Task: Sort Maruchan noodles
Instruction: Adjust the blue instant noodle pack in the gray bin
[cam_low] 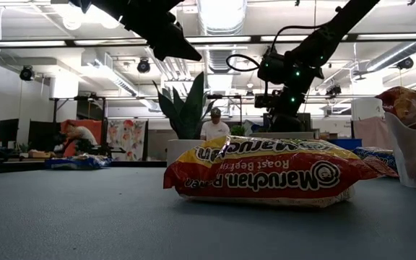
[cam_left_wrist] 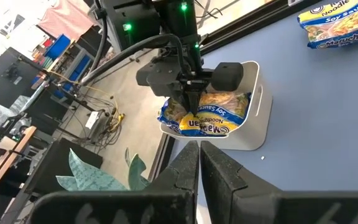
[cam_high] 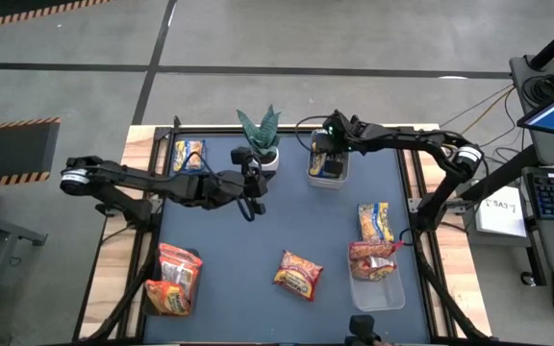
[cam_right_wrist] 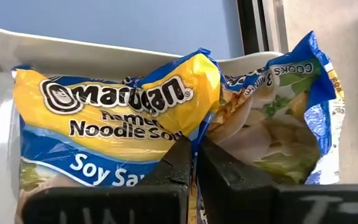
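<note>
My right gripper [cam_high: 326, 154] is over a clear bin [cam_high: 340, 179] at the table's far edge, shut on a yellow-and-blue Maruchan packet [cam_right_wrist: 114, 118] that lies in the bin on another one [cam_right_wrist: 278, 118]. My left gripper [cam_high: 251, 204] hovers shut above the table's middle, near the potted plant, touching nothing; its shut fingers [cam_left_wrist: 199, 152] point toward that bin [cam_left_wrist: 263, 106]. Other packets lie flat on the table: a yellow-and-blue one [cam_high: 188, 154] far left, another [cam_high: 375, 221] on the right, and a red one [cam_high: 298, 274] near the middle. My right gripper [cam_right_wrist: 196, 146] pinches a raised crease [cam_right_wrist: 199, 109] near the middle of the yellow-and-blue packet between its two fingers. The fingers [cam_left_wrist: 189, 107] come from above, pointing down. The packet sits crumpled in the bin, resting on the packet beside it.
A potted green plant [cam_high: 261, 135] stands at the far edge between the arms. Red packets [cam_high: 171, 281] are heaped at the near left. A second clear bin [cam_high: 381, 293] at the near right holds red packets [cam_high: 371, 259]. Open tabletop lies in the middle.
</note>
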Controlling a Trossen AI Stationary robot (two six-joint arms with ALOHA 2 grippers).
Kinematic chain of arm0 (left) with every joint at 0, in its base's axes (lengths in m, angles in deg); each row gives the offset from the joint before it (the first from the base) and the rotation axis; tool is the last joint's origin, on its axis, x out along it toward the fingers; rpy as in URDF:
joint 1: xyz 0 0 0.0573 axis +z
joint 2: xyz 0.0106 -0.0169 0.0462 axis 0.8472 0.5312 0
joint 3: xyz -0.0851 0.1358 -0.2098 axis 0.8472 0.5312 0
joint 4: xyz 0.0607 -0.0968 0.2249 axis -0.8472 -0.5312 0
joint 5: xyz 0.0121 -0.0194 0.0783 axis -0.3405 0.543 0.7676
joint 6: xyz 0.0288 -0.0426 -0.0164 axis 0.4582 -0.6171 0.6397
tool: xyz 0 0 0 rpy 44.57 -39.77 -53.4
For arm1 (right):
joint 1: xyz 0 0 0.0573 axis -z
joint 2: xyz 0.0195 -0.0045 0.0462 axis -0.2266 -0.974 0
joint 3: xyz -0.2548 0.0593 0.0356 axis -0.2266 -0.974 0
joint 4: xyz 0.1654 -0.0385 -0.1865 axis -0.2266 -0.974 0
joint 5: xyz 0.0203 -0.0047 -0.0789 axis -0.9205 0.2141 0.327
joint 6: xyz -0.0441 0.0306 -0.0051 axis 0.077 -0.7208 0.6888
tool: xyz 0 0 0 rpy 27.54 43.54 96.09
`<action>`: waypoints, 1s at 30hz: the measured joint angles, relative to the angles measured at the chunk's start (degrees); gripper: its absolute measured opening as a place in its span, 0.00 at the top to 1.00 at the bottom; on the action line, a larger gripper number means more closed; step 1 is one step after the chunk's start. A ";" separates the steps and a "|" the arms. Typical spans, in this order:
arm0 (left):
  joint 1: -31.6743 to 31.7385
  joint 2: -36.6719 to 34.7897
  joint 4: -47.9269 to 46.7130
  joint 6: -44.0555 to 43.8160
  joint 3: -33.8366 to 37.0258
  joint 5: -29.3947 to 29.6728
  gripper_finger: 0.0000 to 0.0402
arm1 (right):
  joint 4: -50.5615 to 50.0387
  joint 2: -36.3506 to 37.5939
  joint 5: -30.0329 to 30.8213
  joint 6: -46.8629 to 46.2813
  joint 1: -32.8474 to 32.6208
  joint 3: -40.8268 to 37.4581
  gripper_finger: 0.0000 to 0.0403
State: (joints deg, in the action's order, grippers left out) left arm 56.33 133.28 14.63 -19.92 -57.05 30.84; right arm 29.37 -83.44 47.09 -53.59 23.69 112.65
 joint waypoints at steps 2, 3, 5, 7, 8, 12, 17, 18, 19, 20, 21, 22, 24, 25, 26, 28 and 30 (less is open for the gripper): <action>0.00 0.00 0.30 0.16 0.00 -0.02 1.00 | -1.32 0.00 0.01 -0.08 -0.01 0.88 0.98; 0.00 0.00 0.45 0.21 0.00 -0.02 1.00 | -2.03 0.00 0.16 -0.16 -0.01 1.39 0.98; 0.00 0.00 0.79 0.26 0.00 0.00 1.00 | -3.07 0.02 0.53 -0.61 0.01 2.54 0.98; 0.00 0.02 1.04 0.28 0.00 0.00 1.00 | -4.10 0.02 0.61 -1.16 0.01 3.86 0.98; 0.00 0.02 1.29 0.28 0.00 0.00 1.00 | -4.61 0.03 0.63 -1.16 0.01 4.49 0.98; 0.00 0.02 1.54 0.28 0.00 -0.01 1.00 | -6.39 0.09 0.95 -1.63 0.01 6.72 0.98; 0.00 0.02 1.76 0.28 0.00 0.00 1.00 | -8.98 0.11 7.42 -2.08 -0.15 9.08 0.98; 0.00 0.02 1.76 0.28 0.00 0.00 1.00 | -9.63 0.13 8.16 -2.12 -0.15 9.50 0.98; 0.00 0.02 1.76 0.28 0.00 0.00 1.00 | -10.35 0.13 8.41 -2.21 -0.15 9.95 0.98; 0.00 0.02 1.76 0.28 0.00 0.00 1.00 | -11.08 0.13 8.41 -2.43 -0.15 10.32 0.98; 0.00 0.02 1.76 0.28 0.00 0.00 1.00 | -11.67 0.13 8.37 -2.71 -0.16 10.64 0.98; 0.00 0.02 1.76 0.28 0.00 0.00 1.00 | -11.98 0.13 8.31 -2.79 -0.17 10.85 0.98; 0.00 0.02 1.74 0.28 0.00 0.00 1.00 | -11.97 0.13 8.13 -2.78 -0.43 11.00 0.98; 0.00 0.02 1.74 0.28 0.00 0.00 1.00 | -11.98 0.13 7.61 -2.80 -0.43 11.04 0.98; 0.00 0.02 1.74 0.29 0.00 0.00 1.00 | -11.98 0.13 6.37 -2.84 -0.43 11.06 0.98; 0.00 0.02 1.74 0.28 0.01 0.00 1.00 | -11.97 0.13 2.20 -3.35 -0.36 11.06 0.98; 0.00 0.02 1.72 0.28 0.01 0.00 1.00 | -11.92 0.13 -2.44 -3.61 -0.10 11.06 0.98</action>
State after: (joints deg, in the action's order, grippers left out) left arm 56.33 133.31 16.34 -19.65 -57.04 30.84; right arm 17.45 -83.31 44.65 -57.20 23.60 123.71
